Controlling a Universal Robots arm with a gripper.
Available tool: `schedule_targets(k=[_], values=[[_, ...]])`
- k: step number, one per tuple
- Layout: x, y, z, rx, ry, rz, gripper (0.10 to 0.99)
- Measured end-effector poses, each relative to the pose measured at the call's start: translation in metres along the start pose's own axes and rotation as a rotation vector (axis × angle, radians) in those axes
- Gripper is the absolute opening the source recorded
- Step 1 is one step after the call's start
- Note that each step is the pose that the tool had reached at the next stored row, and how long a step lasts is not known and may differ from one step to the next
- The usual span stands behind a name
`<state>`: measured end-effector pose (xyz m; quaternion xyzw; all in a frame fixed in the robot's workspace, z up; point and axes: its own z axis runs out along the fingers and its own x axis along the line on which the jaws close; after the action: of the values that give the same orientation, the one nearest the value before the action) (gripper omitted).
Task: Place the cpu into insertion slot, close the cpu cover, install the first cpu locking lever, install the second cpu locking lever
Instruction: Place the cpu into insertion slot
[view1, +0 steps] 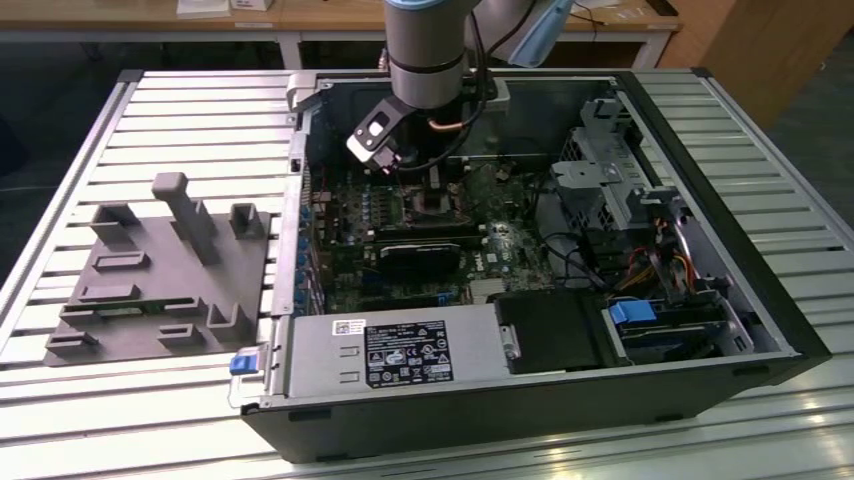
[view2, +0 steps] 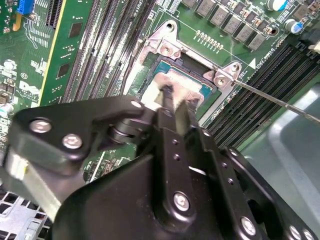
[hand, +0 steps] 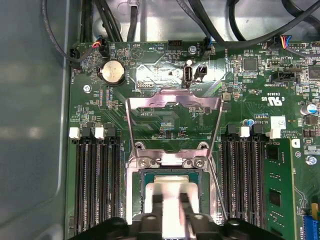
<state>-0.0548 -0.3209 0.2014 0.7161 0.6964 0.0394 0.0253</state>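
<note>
Jaws closing above the cpu (hand: 170, 192) at the insertion slot (hand: 150, 176), cpu cover (hand: 172, 101) open

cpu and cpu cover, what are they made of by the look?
By looks: the cpu has a bare metal lid, maybe plated, bright silver with soft glare. The cpu cover is thin stamped sheet metal, probably steel, shiny silver, catching light along its edges.
</note>
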Motion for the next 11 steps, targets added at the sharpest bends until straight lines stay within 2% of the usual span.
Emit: schedule_targets(k=[1,3,11], values=[[0.0000,0.0000,-0.0001,0.000,0.0000,0.000,0.239],[0.0000,0.0000,-0.0002,0.000,0.0000,0.000,0.122],[0.0000,0.0001,-0.0011,0.000,-0.0002,0.000,0.106]])
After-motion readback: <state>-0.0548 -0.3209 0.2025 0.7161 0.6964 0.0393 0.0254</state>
